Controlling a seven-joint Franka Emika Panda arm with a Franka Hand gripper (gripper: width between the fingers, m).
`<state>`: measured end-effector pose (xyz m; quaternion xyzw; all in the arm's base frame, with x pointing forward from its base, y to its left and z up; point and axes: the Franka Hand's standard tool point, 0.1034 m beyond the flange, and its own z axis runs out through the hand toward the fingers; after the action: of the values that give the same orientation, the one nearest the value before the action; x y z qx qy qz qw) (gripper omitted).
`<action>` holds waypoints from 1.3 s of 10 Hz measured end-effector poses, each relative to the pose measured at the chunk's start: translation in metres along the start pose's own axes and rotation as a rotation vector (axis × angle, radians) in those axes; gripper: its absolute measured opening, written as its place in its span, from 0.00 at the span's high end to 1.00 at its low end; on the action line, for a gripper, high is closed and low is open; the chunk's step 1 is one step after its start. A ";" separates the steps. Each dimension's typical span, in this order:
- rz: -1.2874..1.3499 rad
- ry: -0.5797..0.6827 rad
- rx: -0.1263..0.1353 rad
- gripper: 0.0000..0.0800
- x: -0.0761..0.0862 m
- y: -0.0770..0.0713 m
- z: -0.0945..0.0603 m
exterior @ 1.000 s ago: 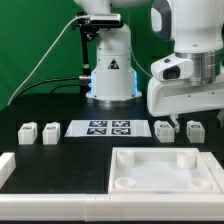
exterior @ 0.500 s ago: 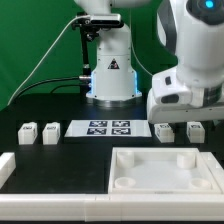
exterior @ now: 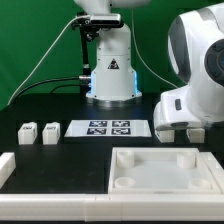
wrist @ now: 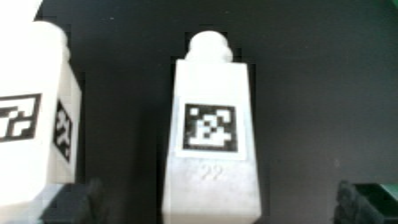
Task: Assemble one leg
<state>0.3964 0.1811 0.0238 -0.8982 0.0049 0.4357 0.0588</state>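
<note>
Leg (wrist: 214, 130) lies on the dark surface (wrist: 302, 60), pretty much dead centre between the fingers (wrist: 64, 204), which are spread wide and not touching it. Its long axis runs crossways to their gap. A second leg (wrist: 36, 100) sits just beside it.

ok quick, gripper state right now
gripper: open, holding nothing. Its fingers stand on either side of a leg, with a dark gap on each side.
</note>
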 end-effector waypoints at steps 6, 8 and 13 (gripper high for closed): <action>-0.003 -0.040 -0.014 0.19 0.000 0.002 0.027; -0.005 -0.040 -0.012 0.19 0.001 0.004 0.029; -0.007 -0.038 -0.009 0.49 0.002 0.005 0.029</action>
<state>0.3745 0.1789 0.0043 -0.8899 -0.0015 0.4527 0.0566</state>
